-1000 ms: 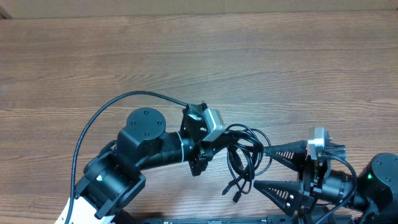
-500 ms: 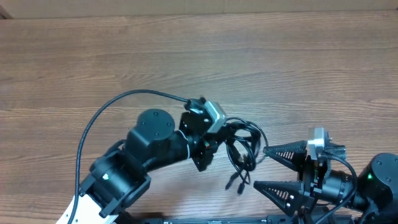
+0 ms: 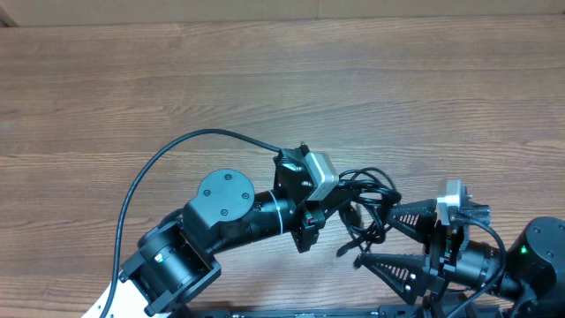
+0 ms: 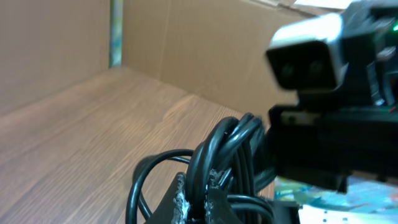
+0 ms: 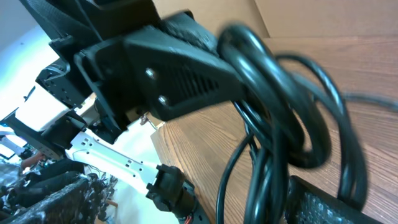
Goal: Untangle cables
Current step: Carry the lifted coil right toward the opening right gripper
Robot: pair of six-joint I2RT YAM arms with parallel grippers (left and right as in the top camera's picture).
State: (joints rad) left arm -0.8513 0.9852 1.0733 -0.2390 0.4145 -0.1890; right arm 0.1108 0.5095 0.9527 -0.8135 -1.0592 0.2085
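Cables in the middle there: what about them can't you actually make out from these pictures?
- Cable count: in the overhead view the cables overlap in one bunch, partly under the left tool.
- Plug ends: too small overhead, blurred or cut off in both wrist views.
- Contact: whether the open right tool touches the cables; the right wrist view is too blurred.

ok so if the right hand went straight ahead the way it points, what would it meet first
The right hand would most likely meet the cables, bunched right at its open fingertips and held by the left hand. Depth is unclear; they may already sit partly between its fingers.
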